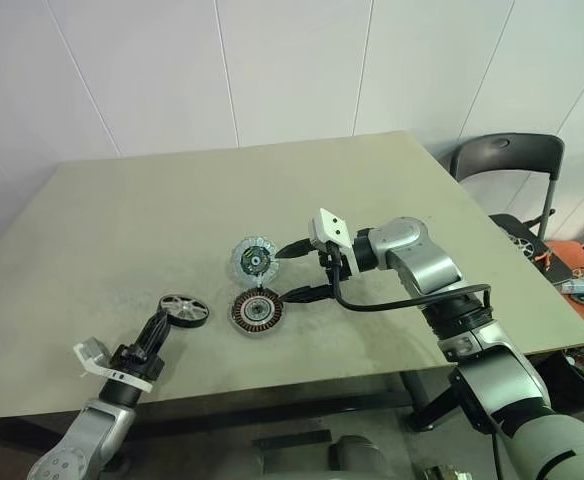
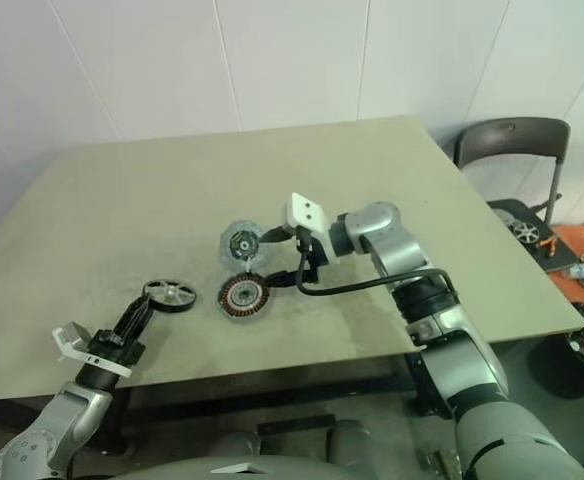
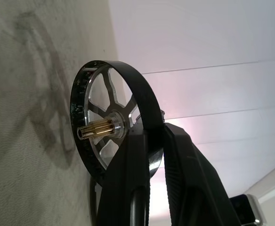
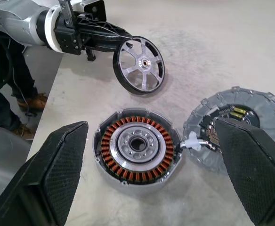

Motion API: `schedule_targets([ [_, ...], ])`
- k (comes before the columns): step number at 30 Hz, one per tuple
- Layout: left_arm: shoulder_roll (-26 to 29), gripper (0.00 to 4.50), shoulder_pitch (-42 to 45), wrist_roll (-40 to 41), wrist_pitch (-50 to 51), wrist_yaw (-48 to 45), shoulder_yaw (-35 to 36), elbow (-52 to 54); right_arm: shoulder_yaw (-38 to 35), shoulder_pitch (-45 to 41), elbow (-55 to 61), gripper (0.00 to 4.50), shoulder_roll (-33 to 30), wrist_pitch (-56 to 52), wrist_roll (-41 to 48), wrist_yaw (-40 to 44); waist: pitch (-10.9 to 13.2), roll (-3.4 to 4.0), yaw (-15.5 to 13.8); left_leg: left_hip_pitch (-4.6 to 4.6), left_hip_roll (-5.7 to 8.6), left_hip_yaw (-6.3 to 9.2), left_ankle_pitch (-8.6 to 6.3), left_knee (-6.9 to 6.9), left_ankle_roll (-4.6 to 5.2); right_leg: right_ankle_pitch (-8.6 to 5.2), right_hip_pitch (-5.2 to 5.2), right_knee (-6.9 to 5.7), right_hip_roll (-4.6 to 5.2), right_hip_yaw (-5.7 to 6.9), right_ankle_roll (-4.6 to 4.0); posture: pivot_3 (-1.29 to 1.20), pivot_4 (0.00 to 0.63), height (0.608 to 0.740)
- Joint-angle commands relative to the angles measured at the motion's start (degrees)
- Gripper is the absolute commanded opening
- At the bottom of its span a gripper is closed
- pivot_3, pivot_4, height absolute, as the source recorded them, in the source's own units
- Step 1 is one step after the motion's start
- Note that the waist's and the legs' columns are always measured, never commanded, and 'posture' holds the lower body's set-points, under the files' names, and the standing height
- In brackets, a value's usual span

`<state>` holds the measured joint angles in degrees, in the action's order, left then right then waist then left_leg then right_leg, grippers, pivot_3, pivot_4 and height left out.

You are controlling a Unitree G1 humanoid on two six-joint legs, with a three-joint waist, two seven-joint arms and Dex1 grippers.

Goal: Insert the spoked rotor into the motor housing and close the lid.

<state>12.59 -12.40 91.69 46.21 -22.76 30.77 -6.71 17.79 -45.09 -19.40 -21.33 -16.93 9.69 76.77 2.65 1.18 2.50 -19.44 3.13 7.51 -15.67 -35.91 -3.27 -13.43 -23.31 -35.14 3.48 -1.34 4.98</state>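
Our left hand (image 1: 165,323) pinches the spoked rotor (image 1: 183,309) by its black rim near the counter's (image 1: 122,220) front edge; it looks stiff, light. Our right hand (image 1: 302,270) hangs wide open.

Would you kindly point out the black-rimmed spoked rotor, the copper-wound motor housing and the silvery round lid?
Black-rimmed spoked rotor (image 4: 142,62), right wrist view: silver hub.
Copper-wound motor housing (image 4: 137,145), right wrist view: silver centre hub.
Silvery round lid (image 4: 255,101), right wrist view: patterned inner face.
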Motion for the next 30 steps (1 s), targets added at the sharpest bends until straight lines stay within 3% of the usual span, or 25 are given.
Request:
schedule_targets([
  [1, 1.0, 0.17, -1.7, -5.3, -1.7, 3.3, 2.1, -7.8, -0.5, -1.0, 1.0, 4.50, 0.0, 0.8, 0.3, 0.0, -0.1, 0.10, 0.1, 0.02, 0.00, 0.01, 0.00, 0.00, 0.00, 0.00, 0.00, 0.00, 0.00, 0.01, 0.00, 0.00, 0.000, 0.740],
  [6, 0.5, 0.17, -3.0, -6.6, -3.2, 4.2, 3.0, -5.9, -0.3, -0.9, 1.0, 4.50, 0.0, 0.8, 0.3, 0.1, -0.2, 0.36, 1.0, 0.11, -0.06, 0.05, -0.01, -0.06, 0.00, 0.00, -0.02, 0.00, 0.06, 0.33, -0.01, 0.00, 0.000, 0.740],
  [12, 0.2, 2.19, -6.0, -8.1, -0.9, 5.3, 1.9, -0.2, -0.3, -0.9, 1.1, 4.50, 0.1, 0.8, 0.3, 0.1, -0.3, 0.90, 2.8, -0.11, -0.56, 0.05, -0.13, -0.05, -0.05, 0.00, 0.17, 1.10, 0.34, 1.47, -0.01, 0.00, 0.000, 0.740],
  [19, -0.3, 4.47, -5.8, -5.9, -0.1, 10.5, 3.1, 3.0, -0.1, -0.7, 1.3, 4.50, 0.2, 0.7, 0.3, 0.1, -0.3, 0.79, 1.4, 0.13, -0.54, 0.18, -0.23, 0.29, -0.10, 0.38, 0.03, 0.68, 0.32, 1.41, -0.38, 0.00, 0.000, 0.740],
  [23, 0.3, 4.47, -5.9, -4.5, 0.7, 15.4, 2.6, 5.5, -0.1, -0.7, 1.3, 4.50, 0.1, 0.7, 0.2, 0.1, -0.3, 0.75, 0.5, 0.17, -0.72, 0.27, -0.24, 0.69, -0.13, 0.39, -0.15, 0.63, 0.11, 1.42, -0.41, 0.00, 0.000, 0.740],
  [26, 3.3, 4.47, -6.5, -8.0, 2.4, 18.1, 0.5, 6.4, -0.1, -0.6, 1.3, 4.50, 0.1, 0.7, 0.2, 0.1, -0.3, 0.70, 0.3, 0.17, -0.72, 0.22, -0.24, 0.73, -0.13, 0.39, -0.19, 0.63, 0.10, 1.41, -0.42, 0.00, 0.000, 0.740],
  [30, 2.6, 4.47, -5.7, -1.5, 2.9, 22.9, 1.6, 6.9, 0.0, -0.6, 1.3, 4.50, 0.2, 0.7, 0.2, 0.1, -0.3, 0.64, 0.2, 0.18, -0.71, 0.04, -0.26, 0.73, -0.16, 0.39, -0.19, 0.70, 0.12, 1.23, -0.42, 0.00, 0.000, 0.740],
])
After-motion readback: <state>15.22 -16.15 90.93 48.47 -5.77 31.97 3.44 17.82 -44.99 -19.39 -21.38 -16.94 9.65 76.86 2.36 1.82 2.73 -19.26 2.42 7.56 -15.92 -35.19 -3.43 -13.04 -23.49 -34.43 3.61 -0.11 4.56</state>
